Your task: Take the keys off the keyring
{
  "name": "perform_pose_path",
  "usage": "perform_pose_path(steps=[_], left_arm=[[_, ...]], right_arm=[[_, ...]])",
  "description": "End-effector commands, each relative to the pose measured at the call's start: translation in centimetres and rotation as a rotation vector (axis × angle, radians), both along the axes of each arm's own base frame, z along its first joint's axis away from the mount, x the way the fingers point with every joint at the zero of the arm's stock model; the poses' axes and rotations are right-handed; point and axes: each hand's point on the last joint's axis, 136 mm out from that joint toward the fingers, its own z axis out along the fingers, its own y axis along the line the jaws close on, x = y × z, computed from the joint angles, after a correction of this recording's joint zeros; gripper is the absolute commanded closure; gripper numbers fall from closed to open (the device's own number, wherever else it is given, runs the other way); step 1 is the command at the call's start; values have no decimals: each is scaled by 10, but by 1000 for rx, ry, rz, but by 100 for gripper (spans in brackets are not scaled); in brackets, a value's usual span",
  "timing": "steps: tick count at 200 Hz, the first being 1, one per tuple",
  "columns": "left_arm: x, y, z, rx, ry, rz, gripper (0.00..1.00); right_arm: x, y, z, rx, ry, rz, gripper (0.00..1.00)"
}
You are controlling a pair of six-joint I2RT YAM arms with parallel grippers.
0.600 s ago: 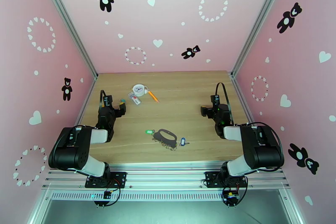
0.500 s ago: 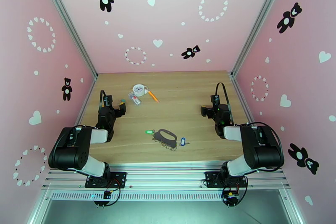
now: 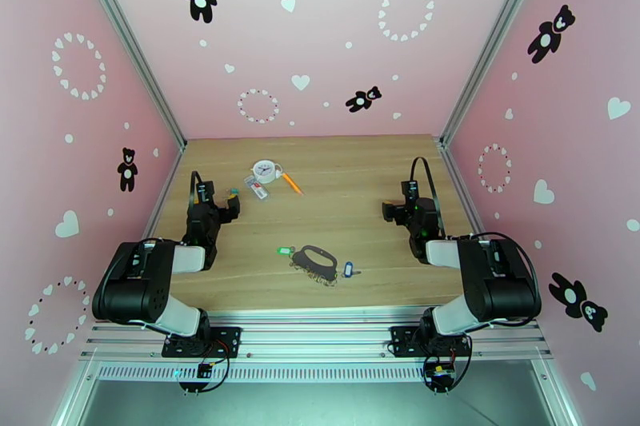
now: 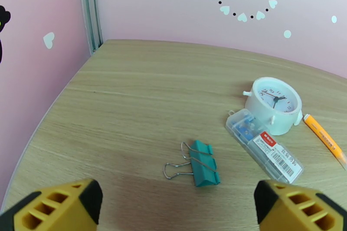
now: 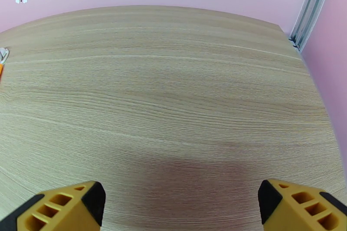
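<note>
The black oval keyring lies flat near the table's front edge, between the two arms. A key with a green tag sits at its left end and a key with a blue tag at its right end. My left gripper rests at the left side of the table, open, yellow fingertips spread wide with nothing between them. My right gripper rests at the right side, also open over bare wood, its fingertips far apart. Both grippers are well clear of the keyring.
A teal binder clip lies just ahead of the left gripper. Behind it stand a round white clock, a clear box with a red-and-white label and an orange pen. Pink walls enclose the table on three sides.
</note>
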Motion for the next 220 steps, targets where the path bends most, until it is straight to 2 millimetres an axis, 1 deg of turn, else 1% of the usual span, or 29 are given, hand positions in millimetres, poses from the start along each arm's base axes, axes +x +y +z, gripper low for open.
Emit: perform_pose_path(steps=[1, 89, 99, 101, 105, 119, 133, 145, 154, 164, 180, 192, 202, 214, 220], left_arm=[[4, -4, 8, 4, -15, -19, 1], [3, -4, 8, 5, -16, -19, 2], [3, -7, 16, 5, -37, -38, 1], [1, -8, 12, 4, -16, -43, 1], [-1, -9, 12, 5, -11, -50, 1], [-7, -10, 23, 1, -27, -54, 2], [-14, -10, 32, 1, -21, -52, 1], [-21, -10, 42, 1, -23, -53, 2], [-27, -9, 51, -5, -34, -49, 1], [-35, -9, 64, -23, -56, -43, 1], [-48, -12, 84, -72, -87, -48, 1], [-57, -15, 100, -120, -115, -57, 1], [-65, -13, 112, -176, -141, -33, 1], [-73, -10, 123, -257, -168, 4, 1], [-77, -10, 125, -308, -170, 13, 1]], right_arm=[[4, 0, 6, 0, -23, 0, 1], [3, 0, 7, -1, -28, 4, 1], [3, 0, 8, -2, -31, 4, 1], [3, 1, 8, -1, -30, 6, 1], [2, 1, 9, -2, -30, 9, 1], [0, 1, 14, -3, -41, 9, 1], [-3, -2, 23, 0, -55, -8, 1], [-6, -4, 29, 3, -28, -26, 1], [-7, -5, 38, 10, -21, -36, 1], [-9, -9, 41, 25, 12, -63, 1], [-14, -16, 46, 94, 59, -127, 1], [-19, -17, 55, 152, 70, -141, 1], [-23, -17, 64, 202, 70, -163, 1], [-32, -24, 74, 292, 79, -250, 1], [-39, -29, 75, 333, 101, -313, 1]])
